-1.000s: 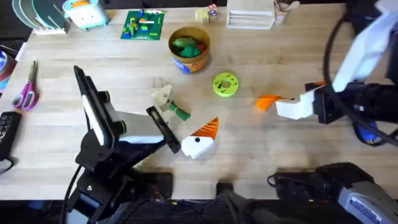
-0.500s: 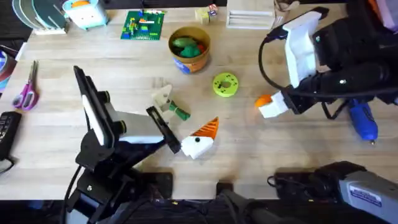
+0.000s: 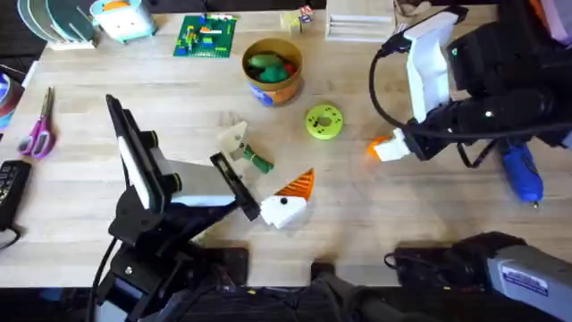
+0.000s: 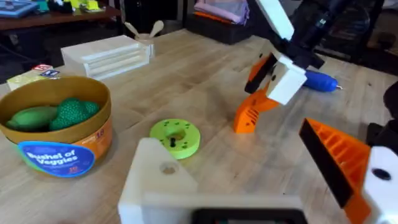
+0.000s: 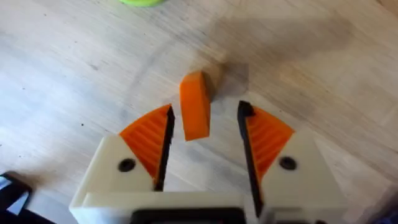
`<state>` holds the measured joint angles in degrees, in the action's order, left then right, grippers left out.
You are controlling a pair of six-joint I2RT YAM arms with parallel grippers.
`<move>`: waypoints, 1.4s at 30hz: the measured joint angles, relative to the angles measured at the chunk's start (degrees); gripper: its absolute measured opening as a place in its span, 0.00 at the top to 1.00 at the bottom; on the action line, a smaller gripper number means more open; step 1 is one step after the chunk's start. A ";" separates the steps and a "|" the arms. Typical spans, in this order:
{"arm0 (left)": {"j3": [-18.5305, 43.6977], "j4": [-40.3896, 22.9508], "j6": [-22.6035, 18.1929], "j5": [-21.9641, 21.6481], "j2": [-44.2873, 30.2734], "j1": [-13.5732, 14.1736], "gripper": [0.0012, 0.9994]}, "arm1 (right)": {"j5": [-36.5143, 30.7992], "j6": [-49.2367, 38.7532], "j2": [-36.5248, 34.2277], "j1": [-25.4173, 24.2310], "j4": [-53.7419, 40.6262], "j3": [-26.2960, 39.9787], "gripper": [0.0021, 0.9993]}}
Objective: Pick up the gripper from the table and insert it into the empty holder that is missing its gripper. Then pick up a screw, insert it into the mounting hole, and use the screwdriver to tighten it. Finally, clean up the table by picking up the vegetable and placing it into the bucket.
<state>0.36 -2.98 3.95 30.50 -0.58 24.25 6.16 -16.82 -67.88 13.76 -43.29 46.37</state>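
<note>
Orange gripper (image 5: 195, 106) between right gripper's (image 5: 205, 134) spread pads — right wrist view.

You have a lime-green round disc with holes (image 3: 323, 122) on the bare wooden table (image 3: 402, 224); at the far edge sit a green block plate with coloured bricks (image 3: 206, 36), a white slatted box (image 3: 359, 20) and a small printed cube (image 3: 305, 15); pink-handled scissors (image 3: 39, 125) lie toward your left edge, near a black remote (image 3: 11, 188); a light-blue toy (image 3: 121, 18) stands in the far left corner.
</note>
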 joint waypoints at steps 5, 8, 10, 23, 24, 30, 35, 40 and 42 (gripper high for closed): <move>0.00 -0.01 -0.02 0.00 0.00 0.00 0.01 | 1.23 0.00 -0.02 0.00 -0.07 0.00 0.40; 0.00 0.00 -0.02 0.00 0.00 0.00 0.01 | 1.43 0.01 0.00 0.00 -0.15 0.00 0.43; 0.00 0.02 0.00 0.00 0.00 0.00 0.01 | 1.43 0.00 0.00 0.00 -0.31 0.00 0.44; 0.00 0.01 0.00 0.00 0.00 0.00 0.01 | 1.17 1.13 0.05 0.02 -1.16 1.07 0.99; 0.00 0.01 -0.01 0.00 0.00 0.00 0.01 | 1.20 1.79 0.22 0.02 -1.91 1.72 0.99; 0.00 0.02 0.00 0.00 0.00 0.00 0.01 | 4.21 6.28 9.24 0.02 -3.39 6.28 0.99; 0.00 0.01 -0.01 0.00 0.00 0.00 0.01 | 7.08 13.48 19.58 0.02 6.02 4.78 0.99; 0.00 0.01 -0.01 0.02 0.00 0.00 0.01 | 16.75 32.14 24.17 0.07 32.23 -9.62 0.99; 0.00 0.01 -0.02 0.09 0.00 0.00 0.01 | 21.33 41.82 23.45 0.11 42.19 -15.79 0.99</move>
<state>0.36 -2.97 3.93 30.59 -0.58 24.25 27.50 25.00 -44.43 13.86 -1.10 30.58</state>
